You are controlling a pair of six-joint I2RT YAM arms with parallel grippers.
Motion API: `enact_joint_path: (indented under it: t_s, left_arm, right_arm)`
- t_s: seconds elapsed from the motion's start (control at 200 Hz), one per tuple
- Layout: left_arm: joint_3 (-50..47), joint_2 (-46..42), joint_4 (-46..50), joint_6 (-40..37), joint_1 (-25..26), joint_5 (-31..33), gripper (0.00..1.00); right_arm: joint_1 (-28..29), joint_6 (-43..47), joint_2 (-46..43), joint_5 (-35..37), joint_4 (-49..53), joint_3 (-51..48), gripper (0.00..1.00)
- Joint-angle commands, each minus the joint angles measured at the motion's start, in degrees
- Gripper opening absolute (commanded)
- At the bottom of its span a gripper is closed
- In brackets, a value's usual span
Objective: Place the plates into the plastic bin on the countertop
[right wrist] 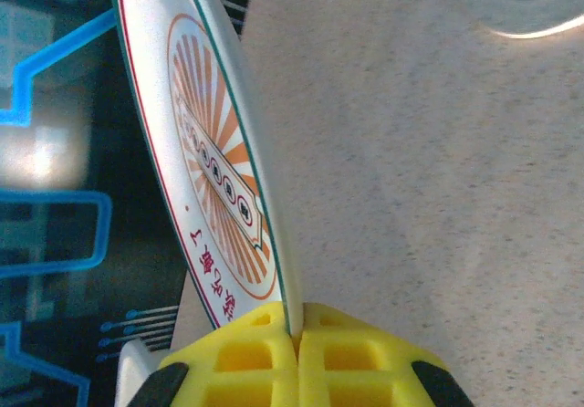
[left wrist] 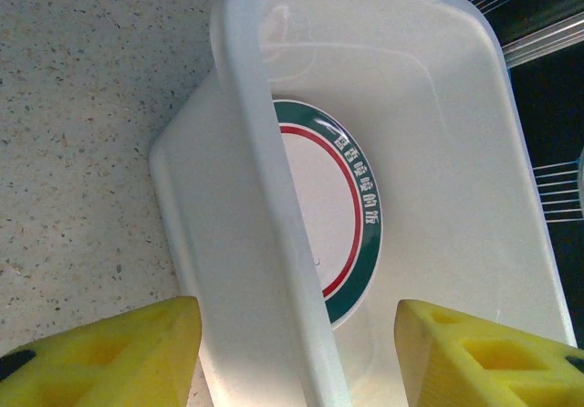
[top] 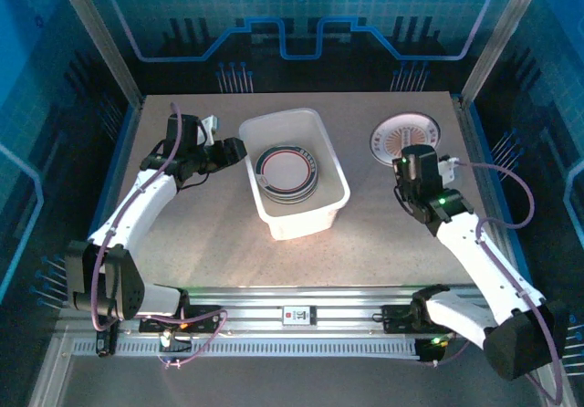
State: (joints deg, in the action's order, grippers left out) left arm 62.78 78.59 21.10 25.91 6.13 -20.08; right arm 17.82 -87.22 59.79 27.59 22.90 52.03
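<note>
**Last plate gripped at the rim, bin already stacked**

The right gripper [right wrist: 297, 320] is seen fully closed on the rim of a plate [right wrist: 219, 170], pinched at the edge nearest the arm. From the gripper [top: 410, 154] the plate [top: 406, 135] reaches toward the far edge of the desk [top: 192, 234], near its far right corner. Whether the plate's far edge is resting on the desk cannot be told.

The left gripper [left wrist: 297, 357] is held partly open with nothing in it. One finger is set outside the plastic bin [left wrist: 265, 151] and the other above its inside, with the left wall between them and no contact visible.

The task is judged nearly finished. A stack of plates [top: 286, 172] is already laid flat in the plastic bin [top: 301, 223], though its count cannot be read. The gripped plate is the one plate seen outside the bin, well apart from it toward the right edge. What is left is its carry across to the bin and its release onto the stack.

The plate's orange patterned face is turned upward; being round, it has no long axis. The bin is placed mid-desk with its opening upward, and its long axis runs from far edge to near edge, swung slightly toward the right at the near end
</note>
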Motion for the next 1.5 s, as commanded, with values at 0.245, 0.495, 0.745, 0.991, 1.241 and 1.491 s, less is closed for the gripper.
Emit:
enact_joint_path:
  t_s: [0.245, 0.495, 0.745, 0.991, 1.241, 1.491]
  left_arm:
    - [1.20, -0.45, -0.36, -0.71, -0.07, -0.66, 0.59]
    - [0.98, -1.08, 0.12, -0.88, -0.07, 0.38, 0.59]
    - [1.11, -1.00, 0.47, -1.21, -0.07, 0.79, 0.59]
    - [1.19, -0.82, 0.76, -1.56, -0.07, 1.38, 0.59]
    - [1.95, -0.28, 1.49, -2.25, -0.15, 1.65, 0.59]
    - [2.58, 0.86, 1.42, -1.83, -0.15, 1.21, 0.59]
  right_arm:
    - [12.16, 15.63, 10.38, -3.77, -10.18, 16.13, 0.00]
    - [18.93, 16.45, 19.98, -9.36, -14.60, 20.03, 0.00]
    - [22.47, 16.76, 24.93, -12.55, -15.74, 21.71, 0.00]
    - [23.72, 13.40, 29.36, -14.36, -13.84, 22.15, 0.00]
    - [24.71, 11.30, 29.36, -12.34, -8.58, 21.61, 0.00]
    - [25.53, 7.25, 29.24, -10.48, -3.48, 19.81, 0.00]
